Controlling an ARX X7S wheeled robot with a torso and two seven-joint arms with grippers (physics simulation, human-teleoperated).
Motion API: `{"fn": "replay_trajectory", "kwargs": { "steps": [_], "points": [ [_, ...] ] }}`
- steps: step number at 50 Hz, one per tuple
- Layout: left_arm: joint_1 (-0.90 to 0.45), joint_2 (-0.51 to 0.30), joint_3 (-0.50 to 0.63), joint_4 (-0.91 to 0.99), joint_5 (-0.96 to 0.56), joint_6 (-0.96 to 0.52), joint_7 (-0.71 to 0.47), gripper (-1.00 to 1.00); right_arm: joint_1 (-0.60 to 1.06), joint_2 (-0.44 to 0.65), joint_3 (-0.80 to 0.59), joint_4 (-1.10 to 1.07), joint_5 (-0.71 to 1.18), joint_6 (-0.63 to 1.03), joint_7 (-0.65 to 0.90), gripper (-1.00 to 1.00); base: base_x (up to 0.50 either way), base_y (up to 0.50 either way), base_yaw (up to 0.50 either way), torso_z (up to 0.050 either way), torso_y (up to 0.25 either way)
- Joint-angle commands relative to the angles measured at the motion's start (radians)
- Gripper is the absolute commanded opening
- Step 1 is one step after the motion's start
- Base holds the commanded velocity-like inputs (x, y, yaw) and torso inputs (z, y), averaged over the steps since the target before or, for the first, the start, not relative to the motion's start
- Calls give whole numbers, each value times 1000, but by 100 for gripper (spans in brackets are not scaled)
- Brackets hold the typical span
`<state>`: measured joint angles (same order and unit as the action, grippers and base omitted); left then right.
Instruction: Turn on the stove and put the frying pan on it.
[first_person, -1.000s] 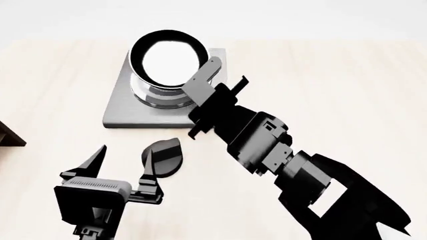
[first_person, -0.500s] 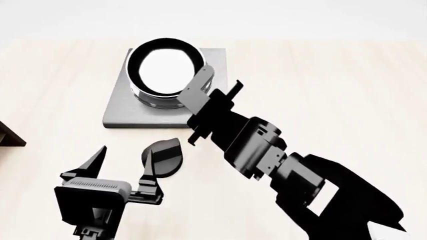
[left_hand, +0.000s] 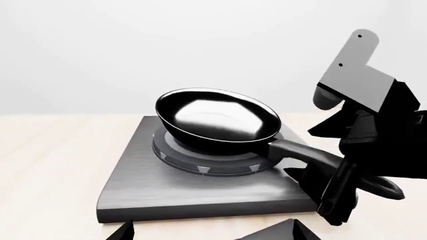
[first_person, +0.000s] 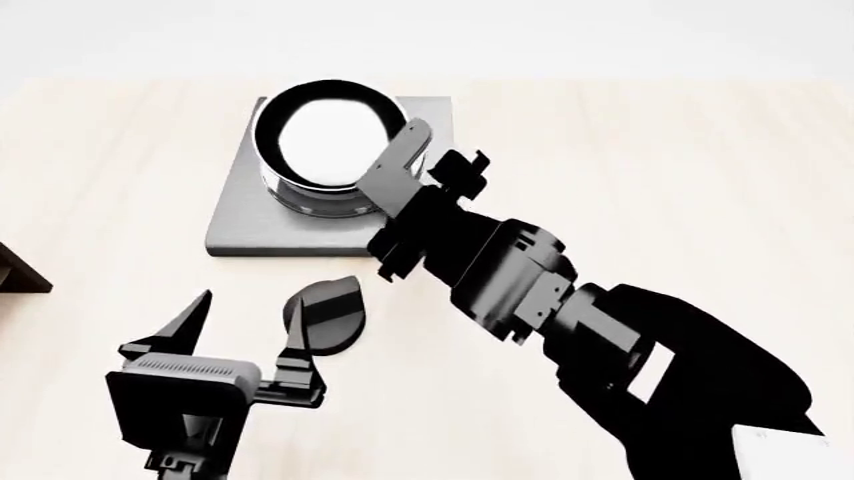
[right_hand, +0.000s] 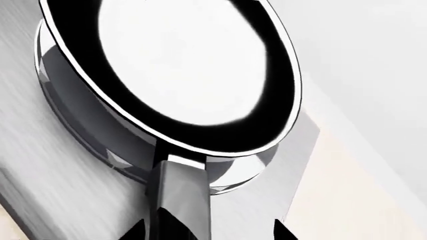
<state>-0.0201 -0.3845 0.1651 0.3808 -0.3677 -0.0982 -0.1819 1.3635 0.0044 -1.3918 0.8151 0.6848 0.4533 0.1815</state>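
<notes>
The frying pan (first_person: 331, 135) sits on the ring burner of the grey stove (first_person: 254, 225). Its glossy inside shows in the left wrist view (left_hand: 217, 117) and fills the right wrist view (right_hand: 180, 65). My right gripper (first_person: 434, 160) is at the pan's long handle (left_hand: 300, 150). It is open (right_hand: 207, 232): the handle (right_hand: 180, 195) runs between the fingers, close to one and clear of the other. My left gripper (first_person: 243, 330) stands open near the table's front, one finger beside the black knob (first_person: 334, 310). From the left wrist view the plate (left_hand: 133, 175) lies just ahead.
A dark corner of the brown shelf (first_person: 14, 270) pokes in at the left edge. Light wooden tabletop (first_person: 667, 180) stretches to the right of the stove and around it. My right arm (first_person: 627, 350) crosses the table's front right.
The pan has come down and settled at a tilt on the burner, shifting slightly left. My right gripper followed it and turned a little. The left gripper and knob have not moved.
</notes>
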Motion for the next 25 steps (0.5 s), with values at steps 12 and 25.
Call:
{"fn": "replay_trajectory", "kwargs": {
  "steps": [12, 25],
  "points": [
    [1, -4, 1, -2, -5, 5, -5, 100, 33, 45, 59, -67, 213, 37, -79, 100, 0, 0, 0, 0, 0],
    [1, -6, 6, 1, -4, 2, -10, 100, 76, 151, 92, -295, 253, 93, 20, 100, 0, 0, 0, 0, 0]
  ]
}}
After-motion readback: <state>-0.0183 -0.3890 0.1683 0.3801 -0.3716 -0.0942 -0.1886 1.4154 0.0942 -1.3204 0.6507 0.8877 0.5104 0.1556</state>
